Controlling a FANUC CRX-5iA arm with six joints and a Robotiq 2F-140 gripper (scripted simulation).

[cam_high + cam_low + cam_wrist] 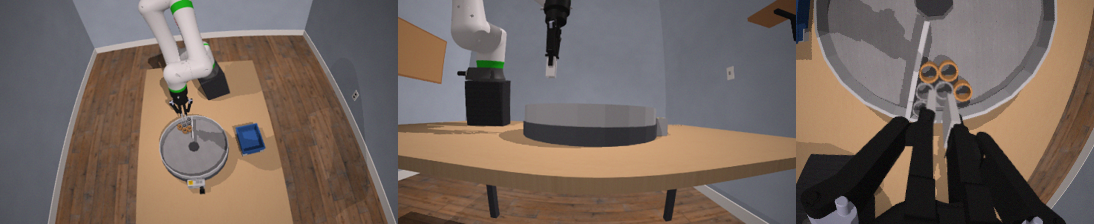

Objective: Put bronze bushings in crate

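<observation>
Three bronze bushings stand upright in a cluster on the turning table (176, 159) (591, 115) (996, 35): one (185, 130) (936, 73), one (956, 71) beside it, and one (180, 127) (971, 93) nearer the rim. Grey bushings (925, 84) stand against them, partly hidden behind my fingers. My gripper (184, 119) (551, 76) (939, 103) hangs above the cluster, clear of the table, its fingers open by a narrow gap with nothing between them. The blue crate (253, 151) (801, 22) stands to the right of the turning table in the top view; no bushing shows in it.
A thin upright divider (192, 130) (917, 70) runs from the dark hub (194, 146) (934, 5) to the rim, right beside the bushings. A raised wall surrounds the turning table. A small grey box (196, 183) (661, 127) sits at its outer side. My black base (215, 88) (488, 104) stands behind.
</observation>
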